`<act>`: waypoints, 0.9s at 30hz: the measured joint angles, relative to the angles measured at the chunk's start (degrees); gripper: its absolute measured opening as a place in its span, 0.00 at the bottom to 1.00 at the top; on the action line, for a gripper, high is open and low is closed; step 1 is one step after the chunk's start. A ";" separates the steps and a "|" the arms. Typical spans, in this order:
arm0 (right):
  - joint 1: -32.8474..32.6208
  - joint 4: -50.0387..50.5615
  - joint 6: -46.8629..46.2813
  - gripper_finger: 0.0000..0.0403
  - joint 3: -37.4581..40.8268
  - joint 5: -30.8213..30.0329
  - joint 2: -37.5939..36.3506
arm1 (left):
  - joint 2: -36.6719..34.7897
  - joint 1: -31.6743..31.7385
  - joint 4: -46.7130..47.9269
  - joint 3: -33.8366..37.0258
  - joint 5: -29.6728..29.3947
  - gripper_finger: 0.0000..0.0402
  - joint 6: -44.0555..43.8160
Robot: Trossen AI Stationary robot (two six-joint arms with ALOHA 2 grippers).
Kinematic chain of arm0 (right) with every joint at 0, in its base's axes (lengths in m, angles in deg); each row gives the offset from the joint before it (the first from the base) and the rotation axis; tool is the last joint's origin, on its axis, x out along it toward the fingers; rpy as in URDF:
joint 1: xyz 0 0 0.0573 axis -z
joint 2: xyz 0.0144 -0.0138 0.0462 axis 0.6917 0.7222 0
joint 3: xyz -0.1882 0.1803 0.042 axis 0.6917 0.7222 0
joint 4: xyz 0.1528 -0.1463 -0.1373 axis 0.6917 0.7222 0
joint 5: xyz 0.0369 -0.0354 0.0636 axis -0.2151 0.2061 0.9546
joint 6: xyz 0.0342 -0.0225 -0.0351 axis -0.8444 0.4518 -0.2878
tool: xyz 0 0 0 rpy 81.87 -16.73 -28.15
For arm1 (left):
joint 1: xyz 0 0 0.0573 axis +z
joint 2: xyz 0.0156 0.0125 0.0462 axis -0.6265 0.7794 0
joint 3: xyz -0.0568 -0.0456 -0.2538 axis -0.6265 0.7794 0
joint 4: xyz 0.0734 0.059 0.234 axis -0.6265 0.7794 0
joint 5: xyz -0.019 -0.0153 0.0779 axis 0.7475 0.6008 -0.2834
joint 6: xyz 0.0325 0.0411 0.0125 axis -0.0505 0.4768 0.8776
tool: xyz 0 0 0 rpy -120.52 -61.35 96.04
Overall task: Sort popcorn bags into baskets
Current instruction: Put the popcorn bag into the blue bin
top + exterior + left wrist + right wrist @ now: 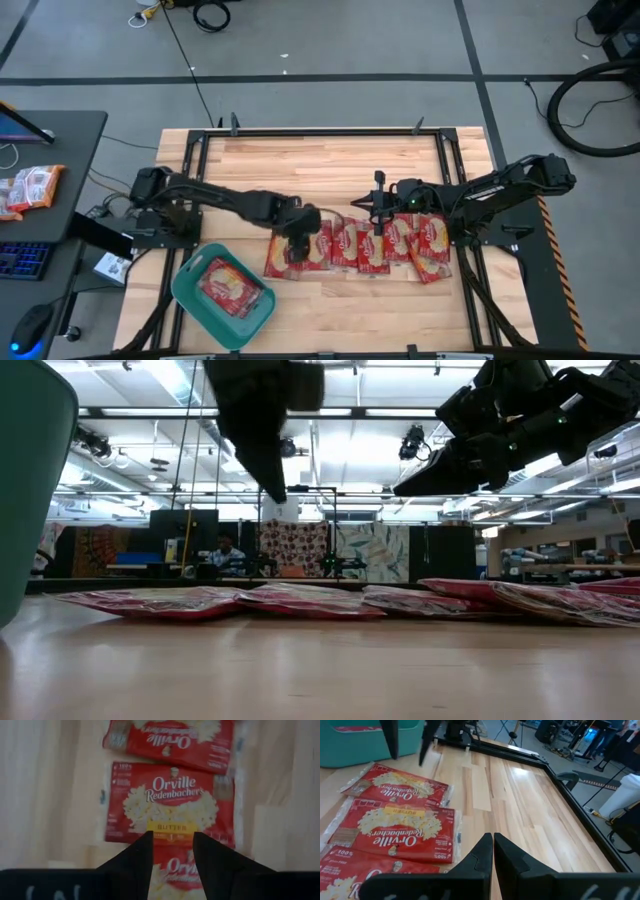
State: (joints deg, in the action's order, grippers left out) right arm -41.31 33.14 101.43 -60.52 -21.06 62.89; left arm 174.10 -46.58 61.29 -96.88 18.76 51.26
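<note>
Left gripper (171, 855) hovers over row of bags (345, 245) on surface, jaws narrowly parted, lined up for a pick. One bag in basket (190, 290) already. Right gripper (493, 851) waits nearby, jaws closed, empty.

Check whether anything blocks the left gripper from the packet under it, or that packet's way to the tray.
Nothing visible does. The left gripper hangs open directly above the leftmost popcorn bag in the row, with only air between. The bare wood between that bag and the teal tray holds nothing; one bag already lies inside.
</note>
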 joint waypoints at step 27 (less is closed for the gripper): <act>-0.22 0.10 -0.19 0.05 0.00 1.44 0.00 | 11.73 19.63 0.01 0.02 19.92 0.49 -3.25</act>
State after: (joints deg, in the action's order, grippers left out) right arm -41.52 33.24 101.24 -60.52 -19.61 62.89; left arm 185.83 -26.95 61.30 -96.85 38.68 48.01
